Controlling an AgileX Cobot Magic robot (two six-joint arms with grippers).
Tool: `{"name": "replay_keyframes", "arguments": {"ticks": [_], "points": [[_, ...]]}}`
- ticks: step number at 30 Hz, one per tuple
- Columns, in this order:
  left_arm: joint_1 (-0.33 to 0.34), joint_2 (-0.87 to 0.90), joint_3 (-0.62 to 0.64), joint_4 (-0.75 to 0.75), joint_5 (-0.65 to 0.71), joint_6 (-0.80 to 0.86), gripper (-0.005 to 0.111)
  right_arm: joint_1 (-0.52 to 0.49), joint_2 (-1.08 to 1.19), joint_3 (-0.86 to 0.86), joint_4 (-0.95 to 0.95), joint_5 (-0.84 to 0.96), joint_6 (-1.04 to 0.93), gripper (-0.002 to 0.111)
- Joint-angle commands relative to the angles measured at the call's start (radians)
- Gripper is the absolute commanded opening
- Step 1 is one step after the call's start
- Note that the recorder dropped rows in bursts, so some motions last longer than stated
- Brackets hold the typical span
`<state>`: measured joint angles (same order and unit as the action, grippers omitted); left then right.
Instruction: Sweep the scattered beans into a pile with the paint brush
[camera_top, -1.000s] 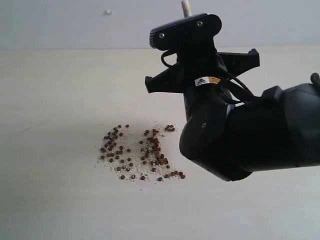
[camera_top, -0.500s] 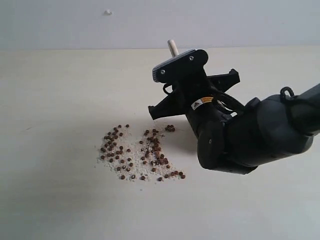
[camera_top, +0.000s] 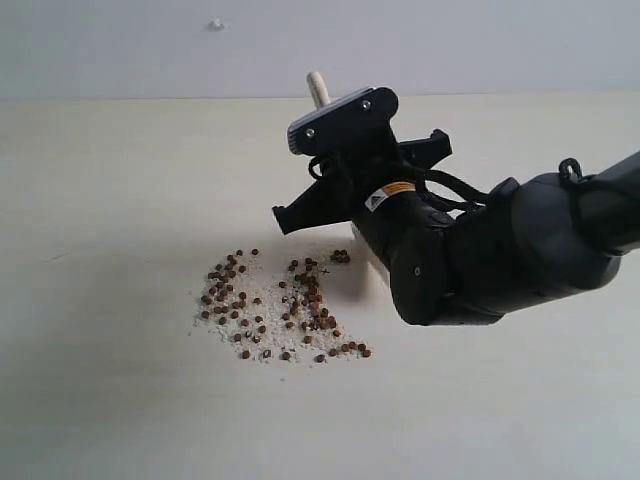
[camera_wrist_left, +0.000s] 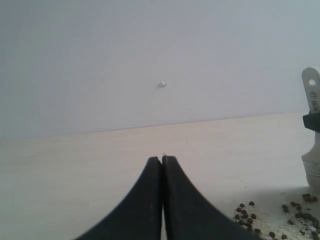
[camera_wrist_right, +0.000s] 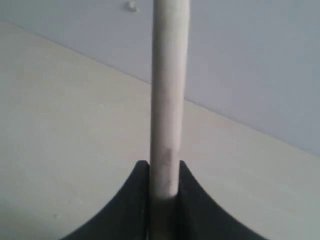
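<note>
Right gripper (camera_wrist_right: 164, 172): jaws clamped narrow on brush (camera_wrist_right: 169, 90) handle; handle end sticks up, upper centre of exterior frame.
Left gripper (camera_wrist_left: 162, 159): jaws pressed together, empty.
Beans (camera_top: 285, 305): loose patch with pale crumbs, lower centre-left on table (camera_top: 120, 200), just below-left of right gripper.

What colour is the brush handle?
Pale cream wood; the paint brush handle shows best in the right wrist view.

Right arm (camera_top: 500, 260): one small sticker (camera_top: 390, 193), white and orange, bearing a black triangle sign; wording too small to read. Brush (camera_wrist_left: 311, 125) handle: dark mark (camera_wrist_left: 315, 102) near its end, illegible. No other lettering legible.
</note>
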<state>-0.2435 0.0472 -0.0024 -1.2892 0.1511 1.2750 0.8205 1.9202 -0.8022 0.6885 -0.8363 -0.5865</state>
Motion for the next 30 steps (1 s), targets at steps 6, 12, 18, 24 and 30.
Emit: {"name": "replay_keyframes", "arguments": {"ticks": [6, 12, 18, 24, 30], "points": [[-0.001, -0.005, 0.002, -0.005, 0.001, -0.003, 0.0, -0.005, 0.001, -0.031, -0.142, 0.038, 0.129, 0.0], [-0.001, -0.005, 0.002, -0.005, 0.001, -0.003, 0.0, -0.005, -0.014, -0.031, -0.245, 0.038, 0.151, 0.0], [-0.001, -0.005, 0.002, -0.005, 0.001, -0.003, 0.0, -0.005, -0.083, -0.031, -0.018, -0.023, -0.074, 0.0], [-0.001, -0.005, 0.002, -0.005, 0.001, -0.003, 0.0, -0.038, -0.051, -0.031, 0.233, -0.059, -0.283, 0.0], [-0.001, -0.005, 0.002, -0.005, 0.001, -0.003, 0.0, -0.047, 0.035, -0.031, 0.185, -0.044, -0.233, 0.0]]}}
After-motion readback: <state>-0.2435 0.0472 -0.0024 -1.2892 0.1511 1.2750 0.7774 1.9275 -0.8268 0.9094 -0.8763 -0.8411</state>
